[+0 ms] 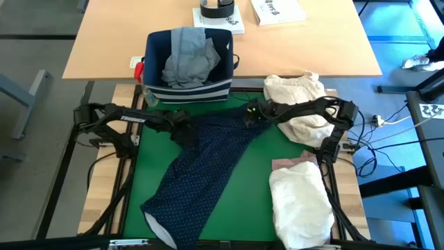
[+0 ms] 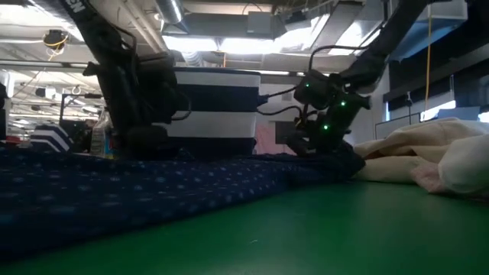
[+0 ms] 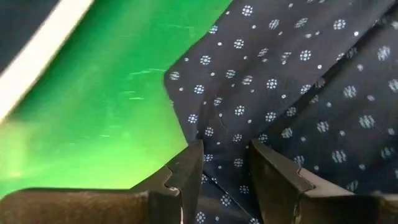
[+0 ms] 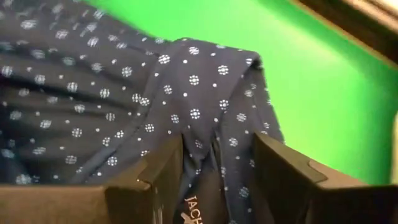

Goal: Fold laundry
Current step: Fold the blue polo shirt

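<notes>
A navy white-dotted shirt (image 1: pixel 208 167) lies spread on the green mat (image 1: pixel 257 201), running from the far middle to the near left corner. My left gripper (image 1: pixel 182 130) is part open at its far left part, my right gripper (image 1: pixel 251 117) at its far right part. Both slant down close to the mat. Light grey jeans (image 1: pixel 186 59) sit in the navy striped bin (image 1: pixel 189 89). A white shirt (image 1: pixel 300 205) lies at the near right, on top of a pale pink top (image 1: pixel 291 164). My left gripper (image 3: pixel 224 149) holds its two fingers apart over the dotted shirt (image 3: pixel 221 171), close to the shirt's side edge, slanting down from above. The cloth around it rests on the mat. My right gripper (image 4: pixel 217 140) is part open around the shirt's collar part, where a woven label (image 4: pixel 198 208) shows between the fingers, slanting down from above. How many layers it has, I cannot tell. The cloth beyond the fingers lies rumpled on the mat.
A cream-beige cloth bundle (image 1: pixel 300 104) lies at the far right, under my right arm. The bin stands against the mat's far edge. Beyond it, a wooden table (image 1: pixel 104 42) holds a booklet (image 1: pixel 277 10) and a tape roll (image 1: pixel 216 8). Bare mat shows at the near middle.
</notes>
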